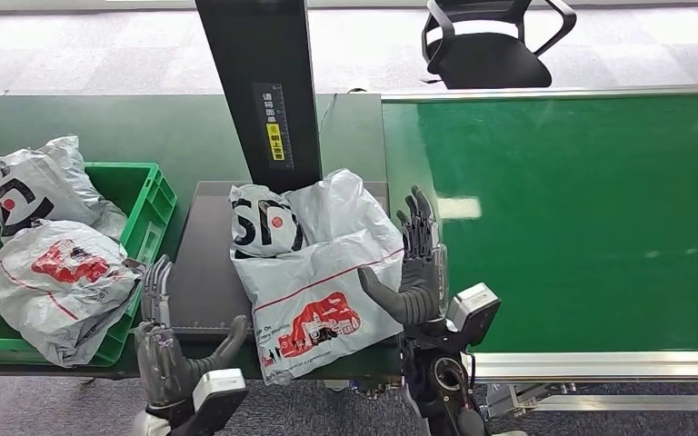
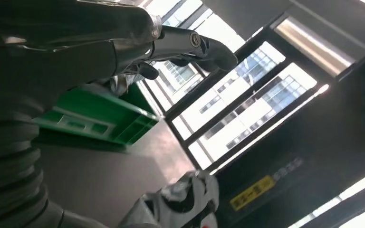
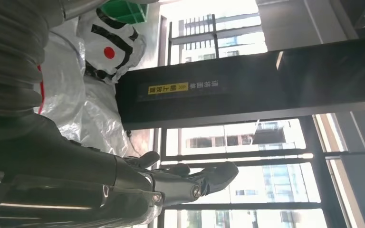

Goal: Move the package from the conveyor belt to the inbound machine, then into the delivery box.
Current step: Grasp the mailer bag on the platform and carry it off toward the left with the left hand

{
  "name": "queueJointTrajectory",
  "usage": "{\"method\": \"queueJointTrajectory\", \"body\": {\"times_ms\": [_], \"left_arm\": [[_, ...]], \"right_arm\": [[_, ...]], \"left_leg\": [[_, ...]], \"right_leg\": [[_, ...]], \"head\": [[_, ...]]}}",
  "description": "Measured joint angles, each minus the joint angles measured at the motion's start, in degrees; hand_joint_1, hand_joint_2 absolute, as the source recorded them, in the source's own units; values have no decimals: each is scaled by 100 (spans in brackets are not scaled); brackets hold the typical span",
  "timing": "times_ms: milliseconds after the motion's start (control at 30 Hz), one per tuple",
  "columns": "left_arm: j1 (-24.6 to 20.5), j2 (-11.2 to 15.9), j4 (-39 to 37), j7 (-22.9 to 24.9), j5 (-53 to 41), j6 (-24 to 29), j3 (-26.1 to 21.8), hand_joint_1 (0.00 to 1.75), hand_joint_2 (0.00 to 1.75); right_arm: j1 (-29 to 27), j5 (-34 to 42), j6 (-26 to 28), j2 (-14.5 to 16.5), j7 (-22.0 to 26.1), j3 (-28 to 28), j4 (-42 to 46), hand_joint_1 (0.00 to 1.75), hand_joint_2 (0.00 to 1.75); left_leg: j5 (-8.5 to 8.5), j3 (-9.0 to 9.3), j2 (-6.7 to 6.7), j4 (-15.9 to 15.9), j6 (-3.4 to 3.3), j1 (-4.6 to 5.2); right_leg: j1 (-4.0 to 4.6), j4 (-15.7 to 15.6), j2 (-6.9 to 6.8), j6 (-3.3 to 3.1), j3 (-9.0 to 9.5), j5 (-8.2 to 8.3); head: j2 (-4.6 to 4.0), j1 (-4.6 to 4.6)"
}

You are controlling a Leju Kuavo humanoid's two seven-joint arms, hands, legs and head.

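2 hands spread, holding nothing | right hand (image 1: 415, 263) beside package (image 1: 314, 272) | left hand (image 1: 168, 341) near green box (image 1: 150, 204) | head view: belt (image 1: 582, 218)

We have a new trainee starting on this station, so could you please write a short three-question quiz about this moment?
1. True or false: the package lies on the black inbound machine plate.
2. Which holds bagged packages already? A) green crate B) conveyor belt C) office chair
3. Fill in: the right hand is beside the package with its fingers ____.

Key: 1 true. 2 A. 3 spread; it grips nothing.
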State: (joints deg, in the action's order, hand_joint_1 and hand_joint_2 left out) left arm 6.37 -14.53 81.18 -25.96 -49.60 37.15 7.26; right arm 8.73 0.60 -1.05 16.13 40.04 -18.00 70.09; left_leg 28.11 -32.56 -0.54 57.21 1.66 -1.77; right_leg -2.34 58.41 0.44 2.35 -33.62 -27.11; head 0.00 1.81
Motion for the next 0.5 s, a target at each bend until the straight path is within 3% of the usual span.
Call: {"method": "queueJointTrajectory", "body": {"times_ms": [167, 500], "left_arm": [[-601, 101, -1300, 491, -396, -96, 188, 0, 175], [-1265, 118, -2691, 591, -442, -272, 181, 0, 175]], "right_arm": [[-413, -175, 176, 49, 0, -143, 194, 0, 175], [-587, -209, 171, 85, 0, -122, 209, 0, 175]], "left_leg": [[0, 2, -9, 0, 1, -3], [0, 1, -12, 0, 1, -2]], "right_leg": [[3, 1, 8, -1, -3, 1], [2, 1, 13, -1, -4, 1]], "head": [[0, -5], [0, -4]]}}
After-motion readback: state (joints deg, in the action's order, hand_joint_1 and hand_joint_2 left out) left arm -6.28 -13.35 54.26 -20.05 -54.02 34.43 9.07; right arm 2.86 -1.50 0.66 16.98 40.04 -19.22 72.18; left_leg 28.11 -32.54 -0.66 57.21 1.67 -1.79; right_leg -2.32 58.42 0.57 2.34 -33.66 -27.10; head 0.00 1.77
